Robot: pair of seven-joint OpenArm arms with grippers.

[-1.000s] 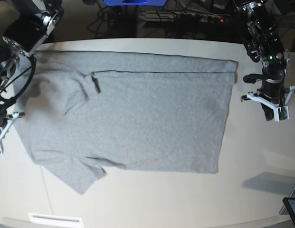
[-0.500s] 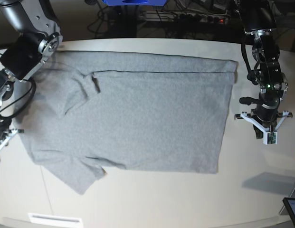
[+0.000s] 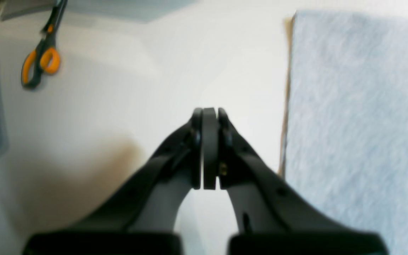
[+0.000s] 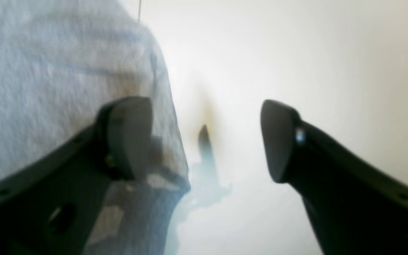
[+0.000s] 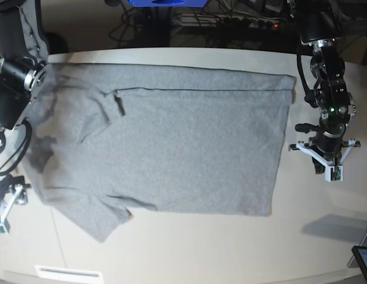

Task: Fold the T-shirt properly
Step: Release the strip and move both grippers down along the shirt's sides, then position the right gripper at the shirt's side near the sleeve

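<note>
T-shirt (image 5: 165, 139): grey, spread flat on the table (image 5: 189, 248), plain side up; one sleeve folded in over the chest, the other sticking out toward the near edge.
Left gripper (image 3: 209, 148): jaws pressed together, nothing between them; it hangs over bare table.
T-shirt from the left gripper: in the left wrist view the hem edge (image 3: 289, 106) runs just to the right of the closed tips, apart from them; the cloth fills that side of the view.
Right gripper (image 4: 204, 138): jaws spread wide, empty.
T-shirt from the right gripper: in the right wrist view the left finger (image 4: 126, 134) stands over the edge of the cloth, the right finger (image 4: 278, 141) over bare table; whether the left finger touches the cloth cannot be told.
Scissors (image 3: 41, 56): orange-handled, lying on the table well ahead and to the left of the left gripper.
Base view: left gripper (image 5: 328, 168) just beyond the hem; right gripper (image 5: 6, 207) at the sleeve end.
</note>
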